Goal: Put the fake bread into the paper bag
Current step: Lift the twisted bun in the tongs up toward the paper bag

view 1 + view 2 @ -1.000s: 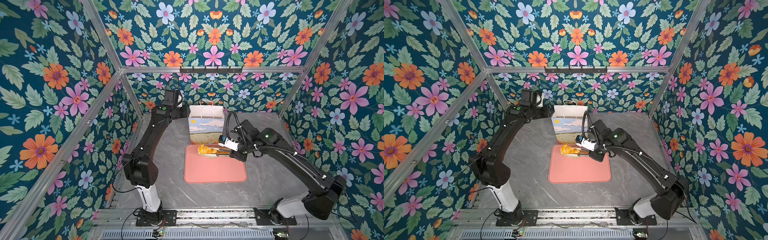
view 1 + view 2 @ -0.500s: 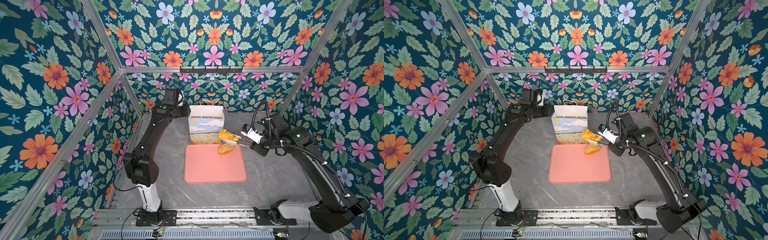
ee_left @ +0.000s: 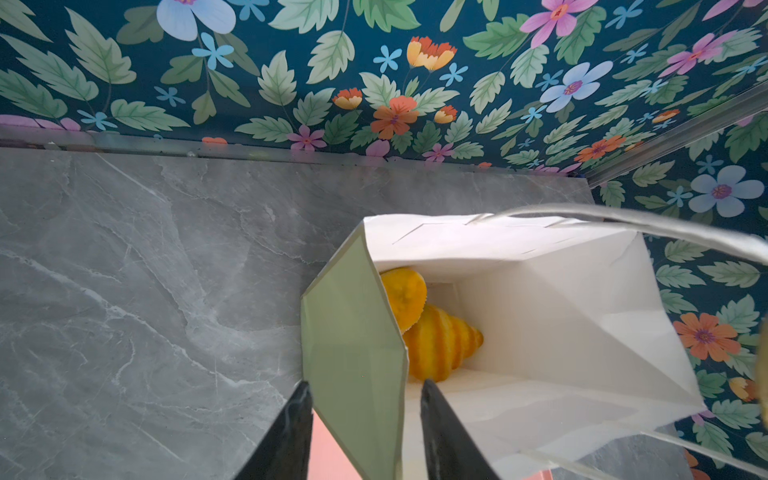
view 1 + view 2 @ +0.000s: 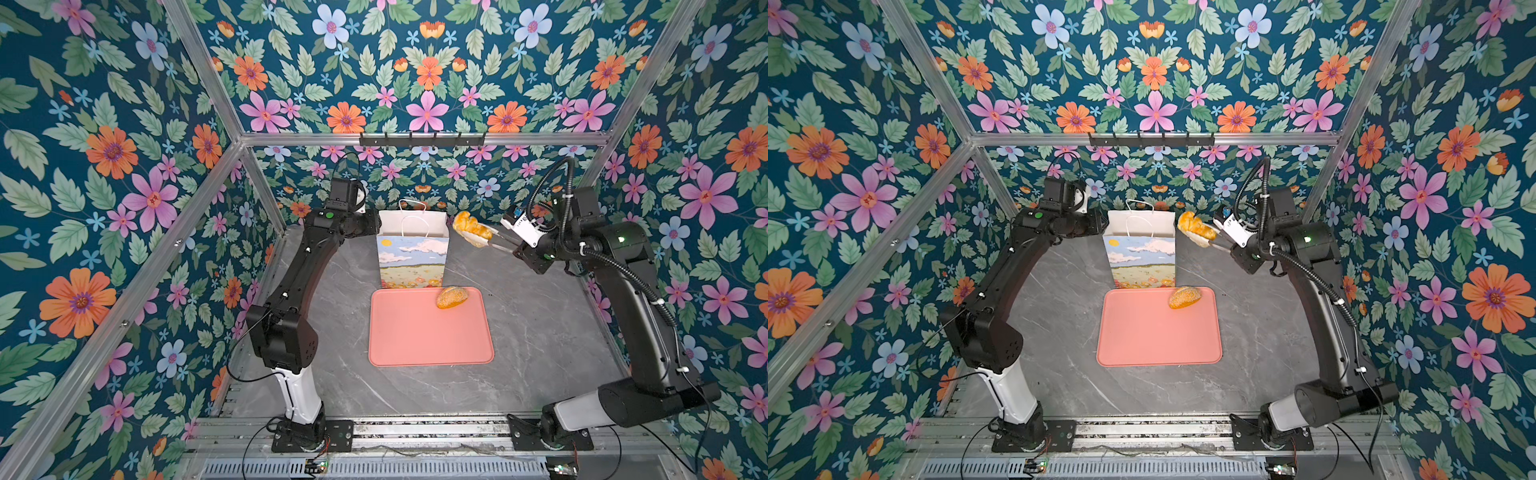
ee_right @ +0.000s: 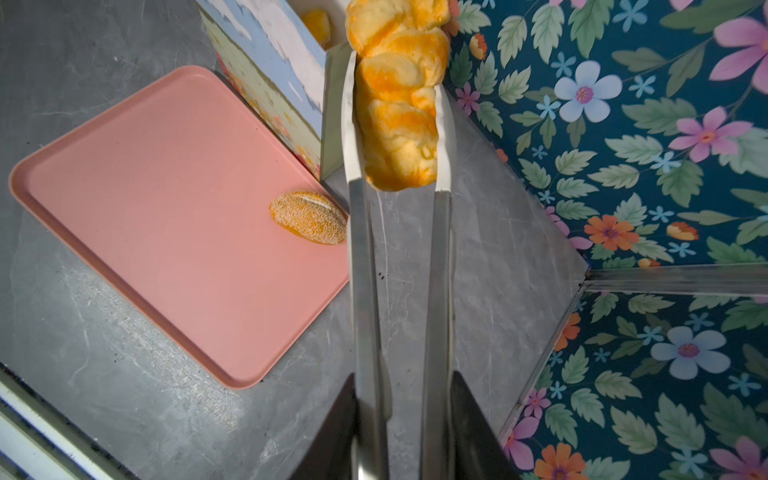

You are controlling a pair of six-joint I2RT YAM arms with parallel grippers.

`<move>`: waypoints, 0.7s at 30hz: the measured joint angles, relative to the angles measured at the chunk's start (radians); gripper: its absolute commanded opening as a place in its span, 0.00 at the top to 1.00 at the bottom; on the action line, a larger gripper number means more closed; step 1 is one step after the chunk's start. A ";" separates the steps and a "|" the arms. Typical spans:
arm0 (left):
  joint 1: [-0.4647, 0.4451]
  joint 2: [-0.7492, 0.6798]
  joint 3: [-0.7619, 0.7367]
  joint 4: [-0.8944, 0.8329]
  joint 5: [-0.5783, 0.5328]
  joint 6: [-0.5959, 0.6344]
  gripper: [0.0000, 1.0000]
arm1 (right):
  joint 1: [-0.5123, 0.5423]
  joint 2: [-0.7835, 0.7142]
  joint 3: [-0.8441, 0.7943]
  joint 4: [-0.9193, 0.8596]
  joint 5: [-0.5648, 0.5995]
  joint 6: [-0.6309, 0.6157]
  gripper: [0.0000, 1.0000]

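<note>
Right wrist view: clamping tongs (image 5: 361,270) between right fingers (image 5: 473,432), pinching lattice pastry (image 5: 401,116) lengthwise in the blades, hanging just beside paper bag (image 5: 270,70) mouth, not yet over it.

Location type: robotics laboratory test cell. Indicators:
- An aluminium profile frame (image 4: 299,139) encloses the workspace.
- Printed floral panels (image 4: 424,62) line its walls.
- The left arm (image 4: 299,266) and right arm (image 4: 648,353) are bolted to a slotted base rail (image 4: 428,432) at the edge of a grey marble-pattern desk (image 4: 540,332).
- A cable hose (image 4: 642,286) runs exposed.
</note>
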 measured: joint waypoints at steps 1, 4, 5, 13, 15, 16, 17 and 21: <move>0.000 0.000 -0.002 0.000 0.000 0.000 0.56 | 0.000 0.021 0.037 -0.006 -0.010 -0.011 0.69; 0.000 0.000 -0.003 -0.001 0.001 0.000 0.56 | 0.000 0.079 0.139 -0.024 -0.035 -0.035 0.69; 0.000 0.000 -0.003 -0.001 0.001 0.000 0.56 | 0.000 0.097 0.167 -0.027 -0.040 -0.045 0.69; 0.000 0.003 0.006 -0.001 0.009 -0.002 0.56 | -0.002 0.180 0.275 -0.039 -0.105 -0.110 0.69; 0.000 0.006 0.010 -0.001 0.011 -0.005 0.56 | -0.002 0.207 0.292 -0.043 -0.116 -0.128 0.69; 0.000 0.008 0.010 0.001 0.014 -0.005 0.56 | -0.002 0.221 0.301 -0.049 -0.117 -0.134 0.69; 0.000 0.010 0.011 0.001 0.016 -0.008 0.56 | -0.002 0.236 0.312 -0.060 -0.117 -0.145 0.69; 0.000 0.018 0.011 0.001 0.024 -0.010 0.56 | -0.001 0.270 0.359 -0.089 -0.132 -0.163 0.69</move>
